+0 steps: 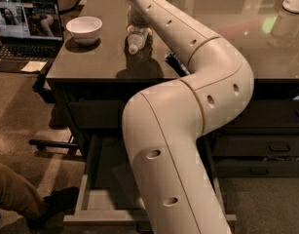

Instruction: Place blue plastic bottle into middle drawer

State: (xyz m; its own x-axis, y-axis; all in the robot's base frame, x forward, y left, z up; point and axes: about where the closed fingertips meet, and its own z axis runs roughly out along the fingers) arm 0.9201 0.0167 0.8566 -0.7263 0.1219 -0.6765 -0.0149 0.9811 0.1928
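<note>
The middle drawer (98, 201) stands pulled open far below the gripper and nearer the camera, its pale floor partly hidden behind the arm (173, 179). Since the arm's thick lower link rises right in front of that opening, the carry would best go by lifting straight up first, then swinging back and down on the gripper's left, where the drawer floor shows bare. From there the arm bends sharply at a rounded elbow over the counter (100, 57) edge and runs up and away across the top. A dark snack bag (174, 61) lies just right of the gripper, tucked against the arm, and should be left alone. The gripper (138, 30) sits directly on the blue plastic bottle (135, 39), which points its white cap toward the camera. The claw has only just closed on it, so a firm hold wants confirming before any lift. A white bowl (84, 27) stands well to the gripper's left.
</note>
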